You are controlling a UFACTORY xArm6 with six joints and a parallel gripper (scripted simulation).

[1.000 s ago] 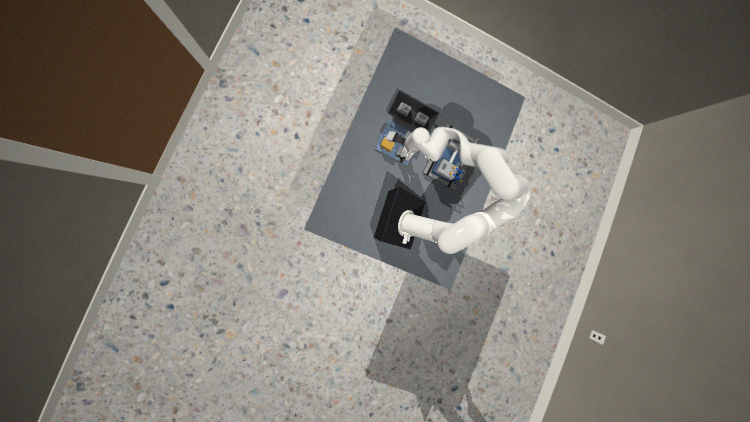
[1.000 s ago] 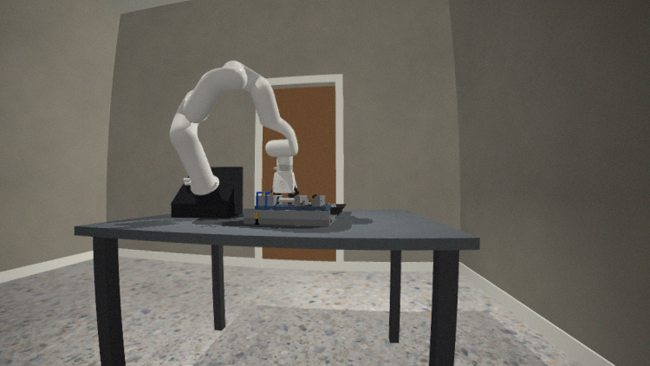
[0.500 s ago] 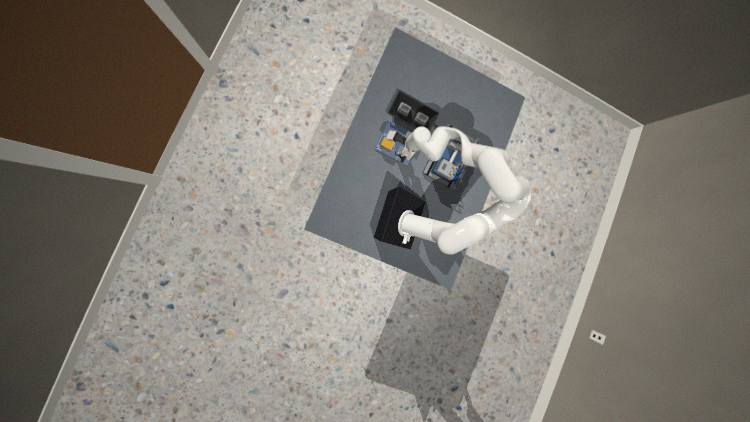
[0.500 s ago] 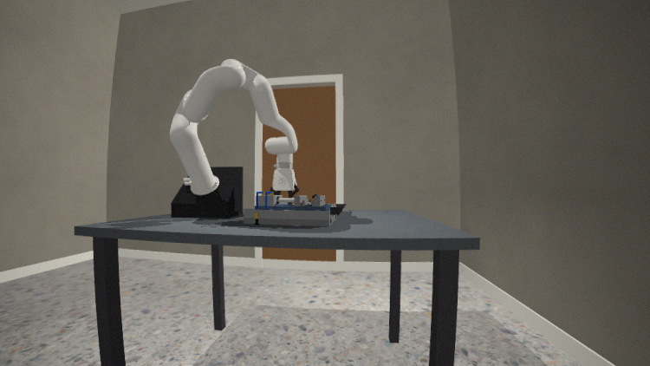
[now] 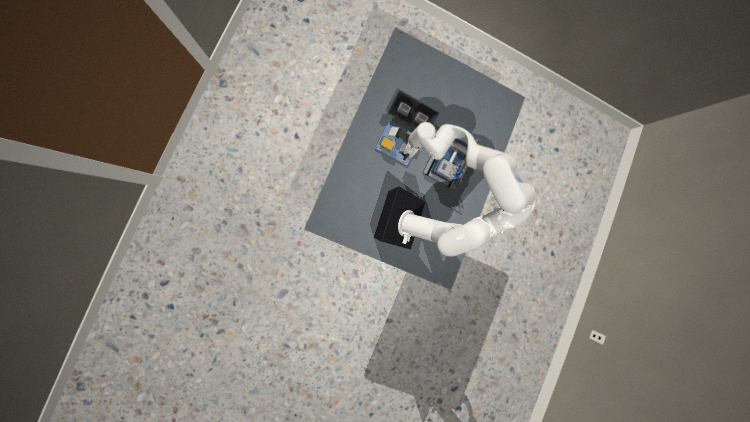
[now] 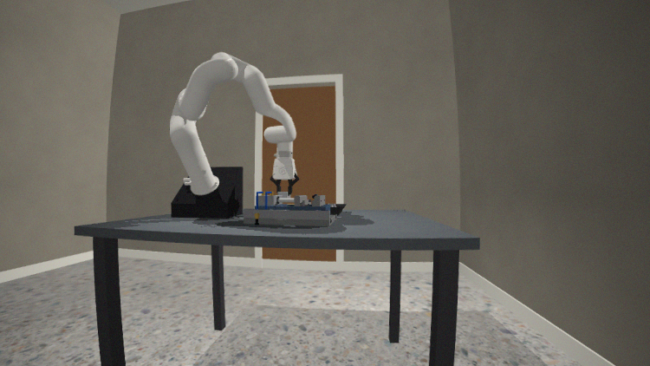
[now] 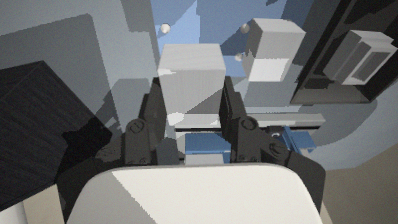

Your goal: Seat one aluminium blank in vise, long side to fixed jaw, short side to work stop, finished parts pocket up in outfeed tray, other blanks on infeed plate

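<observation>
The gripper (image 7: 191,112) is clamped on an aluminium blank (image 7: 190,82); its dark fingers bear on the blank's two opposite sides, and the block projects beyond the tips. In the exterior view the gripper (image 6: 284,184) hangs above the fixtures with its tips apart from them, so the blank appears carried in the air rather than resting on anything.

Below and just beyond the held block lies the blue infeed plate (image 7: 210,20), with a second grey blank (image 7: 272,47) standing on it beside small round pins (image 7: 165,28). A brass blank (image 5: 388,143) sits on the same plate in the top view. The dark outfeed tray (image 7: 325,75) holds a finished part (image 7: 361,61), pocket facing the camera.

The vise (image 5: 444,167) lies to the side of the gripper in the top view, near but apart from the plate, partly under the arm's forearm. My judgement is that the coming move is a lateral carry to it.

Not determinable: the vise opening, low bars, work stop and fixed jaw, all too small or covered; and how the held blank's long side runs relative to the fixed jaw.
</observation>
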